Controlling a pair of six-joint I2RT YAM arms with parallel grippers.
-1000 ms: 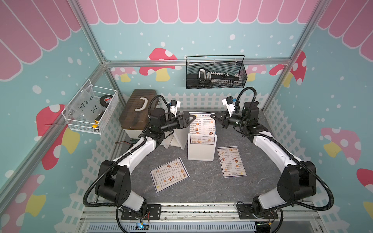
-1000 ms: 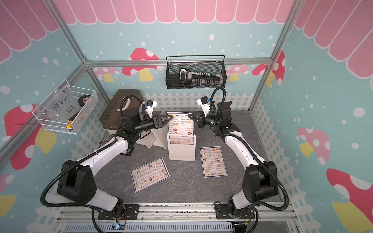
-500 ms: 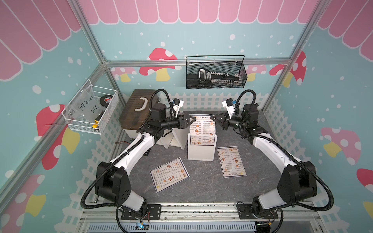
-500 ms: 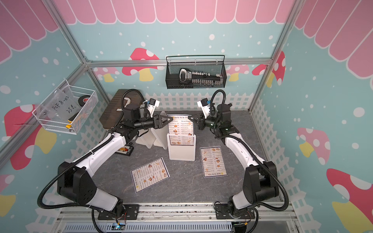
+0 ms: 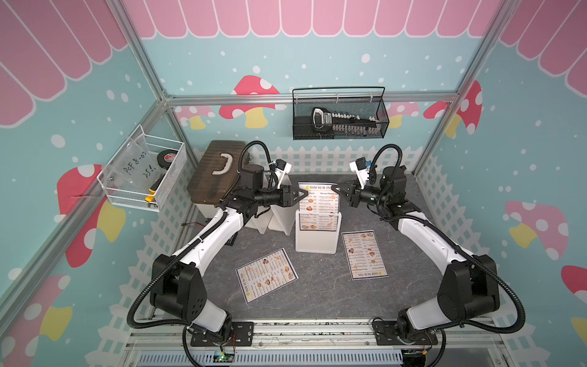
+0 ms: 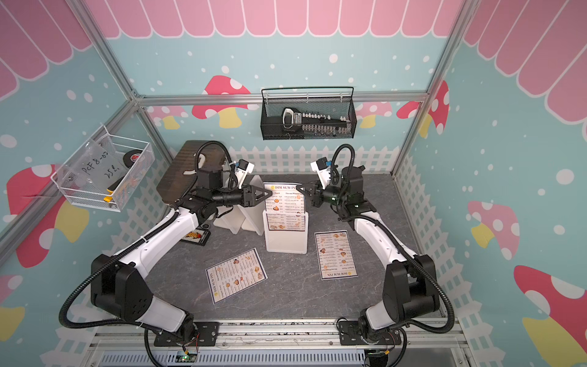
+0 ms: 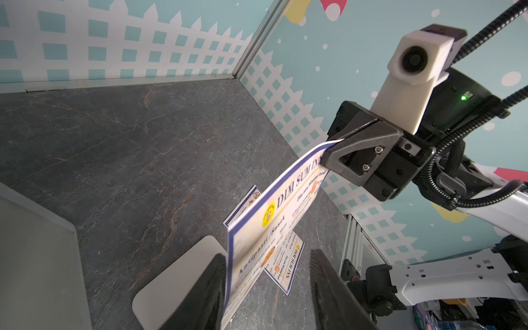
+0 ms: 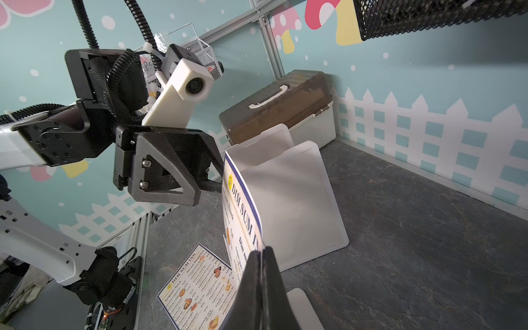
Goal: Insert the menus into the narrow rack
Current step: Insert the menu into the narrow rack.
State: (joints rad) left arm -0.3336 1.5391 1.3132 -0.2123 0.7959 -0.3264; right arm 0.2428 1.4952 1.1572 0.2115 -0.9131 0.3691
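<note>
The upright menu (image 5: 318,203) stands in the rack (image 5: 315,244), which sits mid-worktop (image 5: 317,298), nearer the back edge than the front. Its lower part shows through the rack's translucent front, and the "DIM SUM INN" heading sticks out above.

The right tool (image 5: 339,188) pinches the sheet's top right corner. In the right wrist view its fingers (image 8: 253,288) are pressed together on the sheet.

The left tool (image 5: 301,194) is at the top left corner with its fingers spread, one on each side of the sheet. In the left wrist view one finger (image 7: 200,294) sits close against the sheet's back; whether it touches I cannot tell. The other stands apart from the printed face. The top edge bows slightly between the two tools.

The second menu (image 5: 266,275) lies flat and skewed between the rack and the front edge, toward the left edge. The third menu (image 5: 364,255) lies flat just beside the rack's right side, its heading toward the front edge. A brown-lidded box (image 5: 216,171) fills the back left corner.
</note>
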